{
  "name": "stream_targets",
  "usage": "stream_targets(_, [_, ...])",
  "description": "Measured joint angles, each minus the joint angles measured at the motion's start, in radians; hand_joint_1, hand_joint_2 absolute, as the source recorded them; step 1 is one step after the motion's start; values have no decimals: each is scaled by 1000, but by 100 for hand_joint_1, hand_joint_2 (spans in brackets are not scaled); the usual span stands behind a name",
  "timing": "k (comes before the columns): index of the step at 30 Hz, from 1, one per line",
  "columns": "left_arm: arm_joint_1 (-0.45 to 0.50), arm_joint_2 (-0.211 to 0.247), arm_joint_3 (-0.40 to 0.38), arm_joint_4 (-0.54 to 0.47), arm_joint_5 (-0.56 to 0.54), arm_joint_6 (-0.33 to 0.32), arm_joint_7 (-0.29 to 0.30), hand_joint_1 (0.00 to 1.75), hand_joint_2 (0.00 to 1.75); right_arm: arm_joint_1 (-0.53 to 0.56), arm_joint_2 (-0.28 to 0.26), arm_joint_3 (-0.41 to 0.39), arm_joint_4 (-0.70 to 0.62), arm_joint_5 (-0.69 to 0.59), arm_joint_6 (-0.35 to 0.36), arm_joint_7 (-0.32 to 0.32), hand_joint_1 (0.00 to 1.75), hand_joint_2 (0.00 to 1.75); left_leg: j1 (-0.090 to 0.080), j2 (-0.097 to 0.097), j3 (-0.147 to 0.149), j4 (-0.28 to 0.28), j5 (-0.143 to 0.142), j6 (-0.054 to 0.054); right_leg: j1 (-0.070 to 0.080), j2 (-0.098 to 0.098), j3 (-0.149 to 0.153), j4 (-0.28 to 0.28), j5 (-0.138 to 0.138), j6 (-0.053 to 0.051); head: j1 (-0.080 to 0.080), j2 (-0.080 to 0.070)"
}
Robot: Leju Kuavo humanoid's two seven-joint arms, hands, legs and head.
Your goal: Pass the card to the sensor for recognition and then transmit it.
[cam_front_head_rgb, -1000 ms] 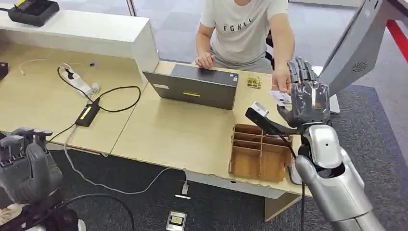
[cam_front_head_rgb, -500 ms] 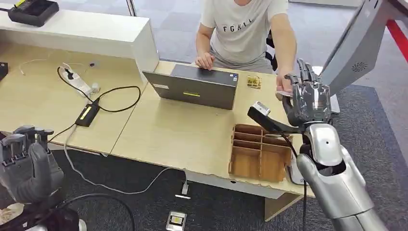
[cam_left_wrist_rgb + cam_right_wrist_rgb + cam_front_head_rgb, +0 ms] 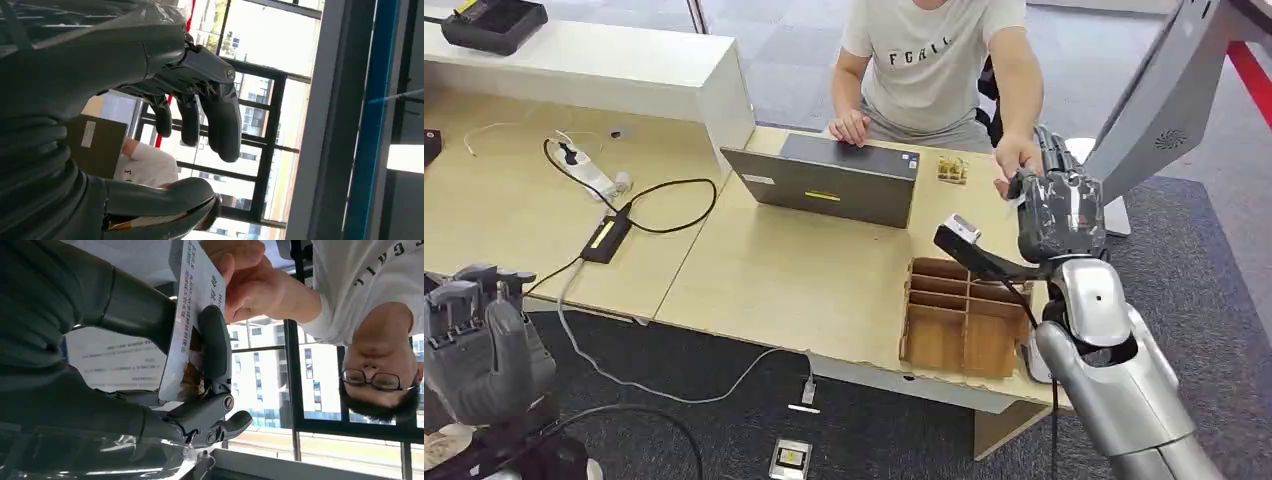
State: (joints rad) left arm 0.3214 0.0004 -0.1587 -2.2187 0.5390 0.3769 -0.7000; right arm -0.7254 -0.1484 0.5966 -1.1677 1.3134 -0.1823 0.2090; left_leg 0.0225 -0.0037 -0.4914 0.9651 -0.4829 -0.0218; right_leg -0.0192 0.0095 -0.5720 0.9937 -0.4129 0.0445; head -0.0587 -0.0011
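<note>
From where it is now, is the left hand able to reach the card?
Probably not. The left hand hangs low beside the table's near left edge, while the card is across the table, pinched in the right hand and a person's hand.

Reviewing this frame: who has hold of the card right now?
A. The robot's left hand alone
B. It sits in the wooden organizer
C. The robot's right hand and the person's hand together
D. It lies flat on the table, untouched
C: in the right wrist view the card is pinched by the right hand while the person's hand grips its other end.
</note>
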Motion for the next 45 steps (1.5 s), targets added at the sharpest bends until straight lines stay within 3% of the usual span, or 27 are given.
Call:
stream_targets(15, [3,2,0,0,2,0,0,94,175,3,-3,-5,0,-13,-2,2,175,175,0,0,0,0,0,0,0,0,0,0,0,0,0,0])
stream_targets(17, [4,4,0,0,-1,10,0,99,175,12,-8,-16,-2,-23,-5,8,175,175,0,0,1,0,0,0,0,0,0,0,0,0,0,0])
stream_targets(22, [11,4,0,-2,-15,16,0,94,175,55,-33,-66,-24,-72,-40,18,175,175,0,0,0,0,0,0,0,0,0,0,0,0,0,0])
stream_targets(37, [45,-1,5,-10,-31,-2,0,98,175,381,-145,-320,-126,-259,-269,28,175,175,0,0,-1,0,-1,1,0,0,0,-1,0,0,0,0])
stream_targets(45, [54,-2,6,-10,-35,-3,0,98,175,486,-155,-340,-169,-290,-295,21,175,175,0,0,-2,0,-1,1,0,0,0,-1,-1,0,0,0])
